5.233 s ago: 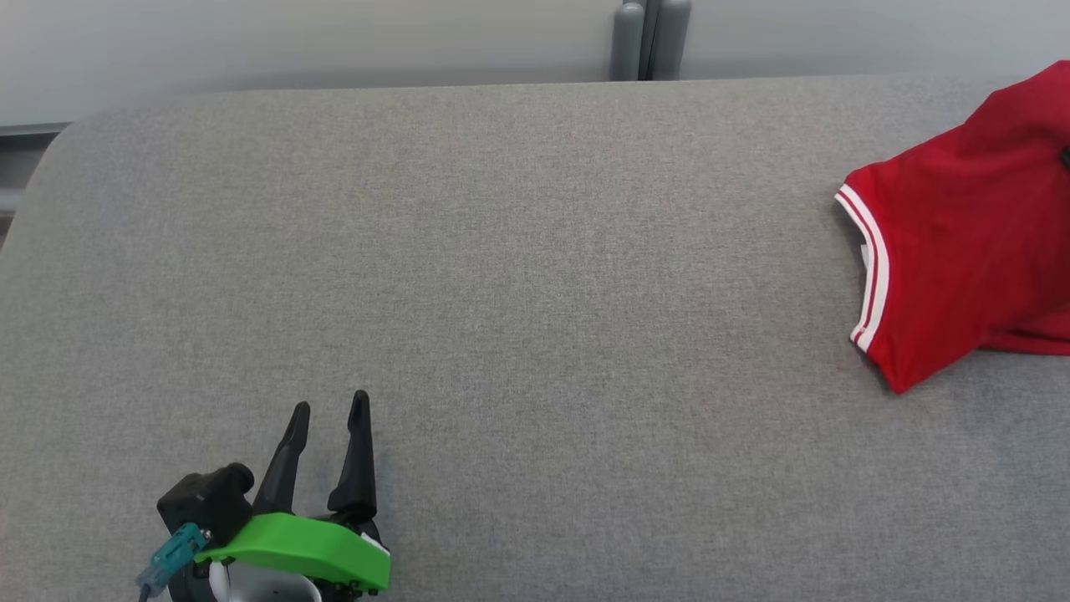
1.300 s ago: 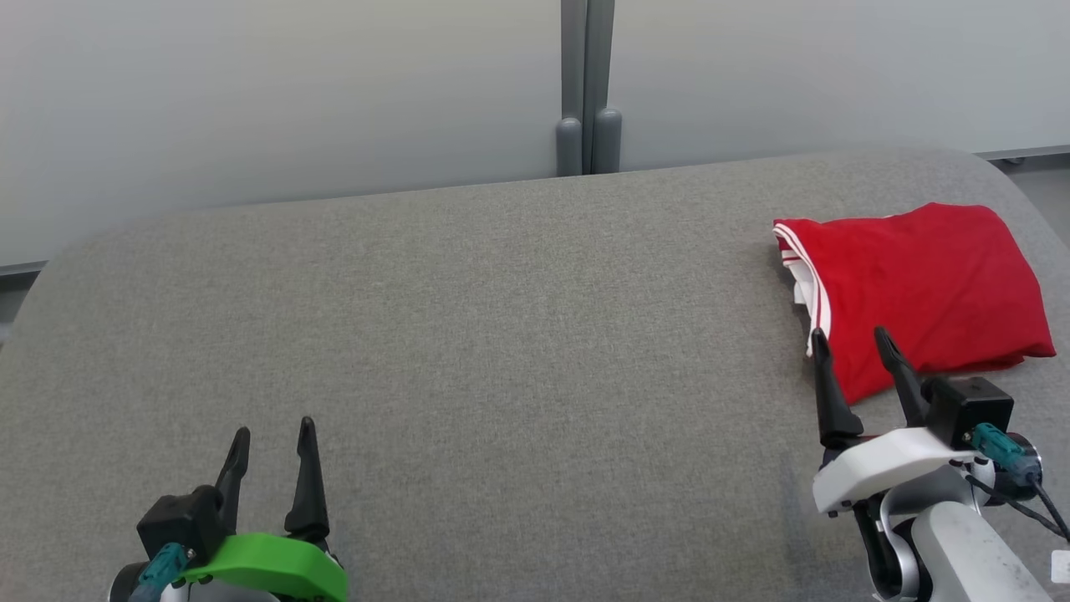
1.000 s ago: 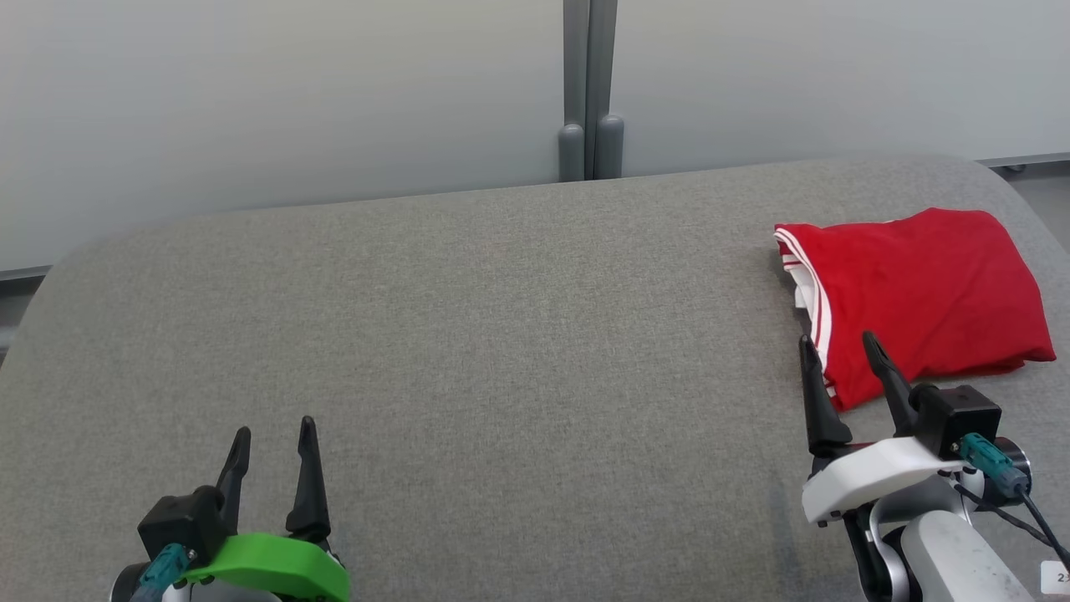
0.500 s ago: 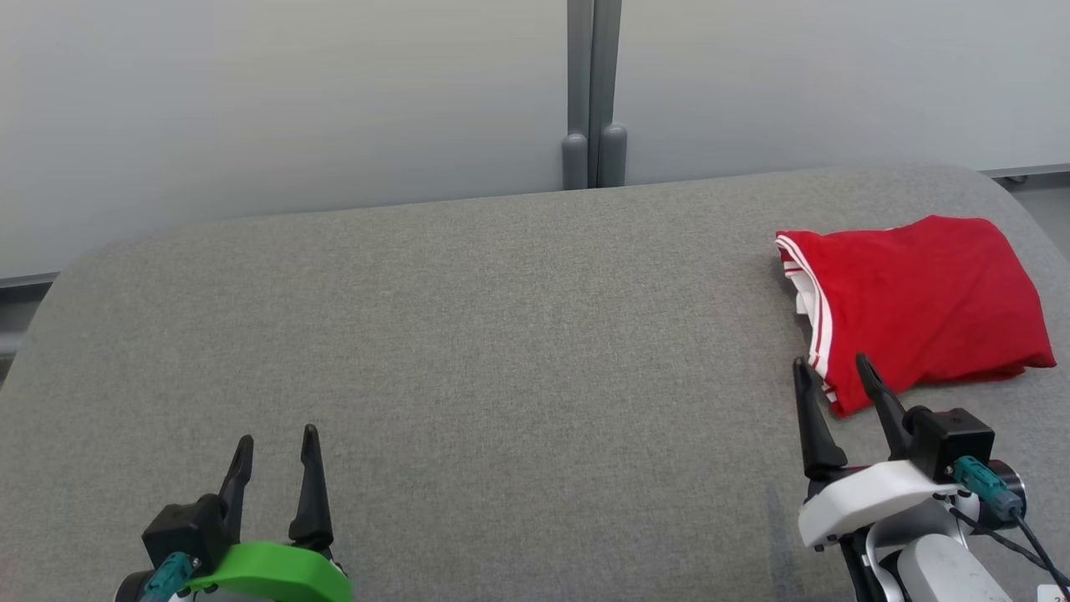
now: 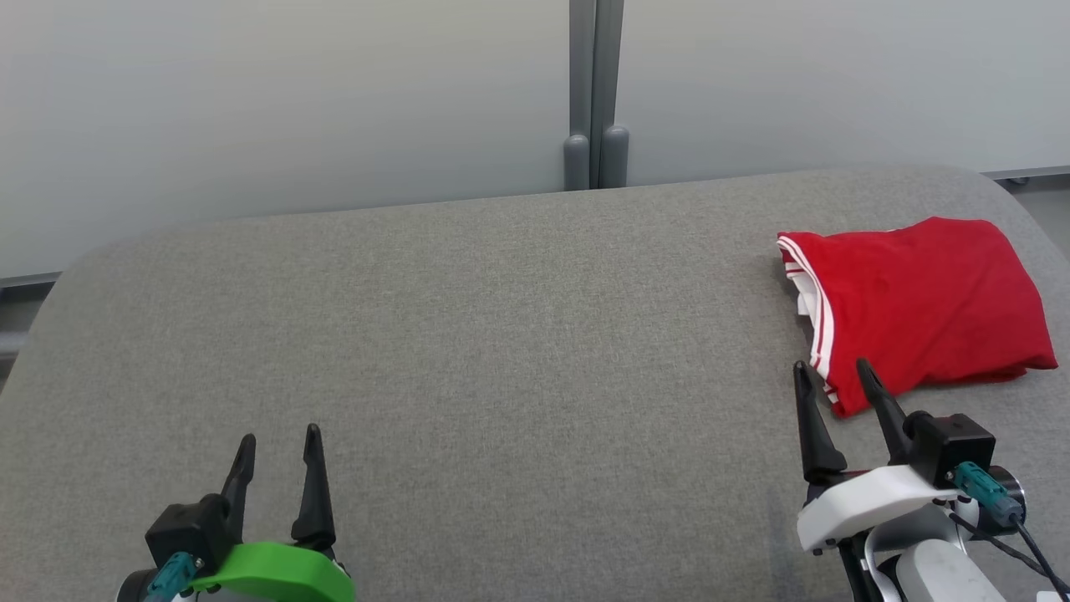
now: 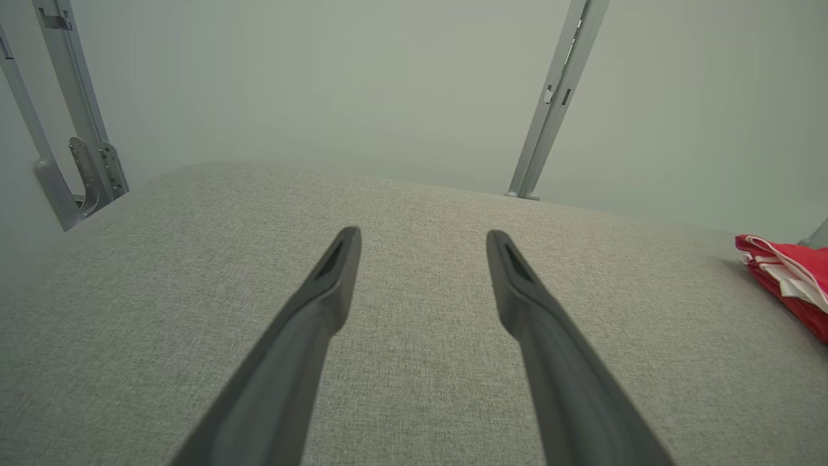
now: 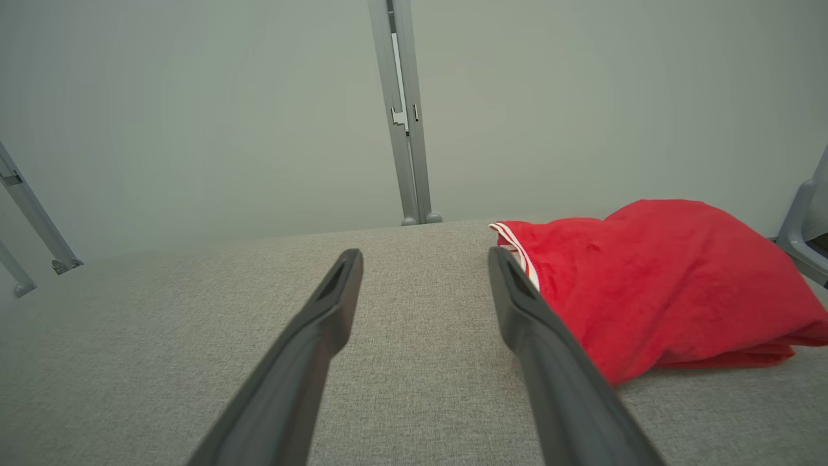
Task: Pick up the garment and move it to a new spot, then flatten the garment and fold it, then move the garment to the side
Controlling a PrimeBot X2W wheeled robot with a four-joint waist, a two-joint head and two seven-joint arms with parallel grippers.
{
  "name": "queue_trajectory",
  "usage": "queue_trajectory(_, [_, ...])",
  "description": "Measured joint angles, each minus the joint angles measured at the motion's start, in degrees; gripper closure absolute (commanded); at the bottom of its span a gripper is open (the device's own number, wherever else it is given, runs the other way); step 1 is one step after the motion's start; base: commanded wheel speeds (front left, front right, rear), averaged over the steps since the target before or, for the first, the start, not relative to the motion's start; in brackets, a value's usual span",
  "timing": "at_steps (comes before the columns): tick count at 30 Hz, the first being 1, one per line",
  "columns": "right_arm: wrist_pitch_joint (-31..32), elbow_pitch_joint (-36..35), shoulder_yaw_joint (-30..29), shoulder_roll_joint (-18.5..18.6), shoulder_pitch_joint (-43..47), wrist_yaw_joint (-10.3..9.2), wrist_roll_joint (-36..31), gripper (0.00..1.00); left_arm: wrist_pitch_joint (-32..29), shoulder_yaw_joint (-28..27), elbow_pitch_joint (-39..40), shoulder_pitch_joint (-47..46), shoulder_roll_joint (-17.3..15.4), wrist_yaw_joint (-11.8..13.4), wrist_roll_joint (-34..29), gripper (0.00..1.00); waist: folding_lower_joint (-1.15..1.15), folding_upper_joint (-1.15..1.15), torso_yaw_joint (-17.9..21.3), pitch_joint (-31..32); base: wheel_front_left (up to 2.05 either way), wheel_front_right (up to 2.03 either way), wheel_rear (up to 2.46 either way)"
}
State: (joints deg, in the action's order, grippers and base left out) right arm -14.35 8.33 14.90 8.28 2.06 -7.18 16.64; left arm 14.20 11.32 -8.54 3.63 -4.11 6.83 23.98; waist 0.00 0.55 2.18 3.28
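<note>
Lying folded at the right end of the worktop (image 5: 518, 334): red garment (image 5: 919, 305). Fingers of left gripper (image 5: 280, 433) and right gripper (image 5: 831, 364) spread wide, holding nothing.

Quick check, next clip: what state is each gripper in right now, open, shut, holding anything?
Left gripper: open, holding nothing.
Right gripper: open, holding nothing; the red garment lies just ahead of it.
</note>
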Motion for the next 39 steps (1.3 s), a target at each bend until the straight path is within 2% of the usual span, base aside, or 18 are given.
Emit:
queue_trajectory(1, [0.0,-0.03,0.0,-0.09,0.07,0.0,-0.01,0.0,0.02,0.07,0.08,0.0,0.0,0.0,-0.04,0.0,0.0,0.0,-0.02,0.0,0.0,0.0,0.0])
queue_trajectory(2, [0.01,0.16,0.04,-0.18,0.21,0.03,0.01,1.0,0.01,0.1,-0.1,0.01,0.03,-0.01,-0.04,1.0,0.0,0.0,-0.03,0.0,0.0,0.0,0.0])
queue_trajectory(14, [0.27,3.21,0.34,-1.45,3.54,0.62,2.01,1.0,-0.65,0.01,-3.72,1.79,0.96,-0.34,2.02,1.0,0.0,0.0,-0.12,-0.16,0.0,0.0,0.0])
queue_trajectory(24, [1.88,2.81,-1.36,-2.11,3.44,2.07,11.48,1.0,-2.82,-1.37,-3.75,1.71,1.0,-1.37,10.51,1.0,0.0,0.0,-0.35,-0.57,0.0,0.0,0.0])
queue_trajectory(39, [4.6,2.82,-4.46,-2.74,3.04,3.61,22.27,1.0,-5.72,-3.75,-3.96,1.28,1.07,-3.8,19.29,1.0,0.0,0.0,-0.68,-1.07,0.0,0.0,0.0])
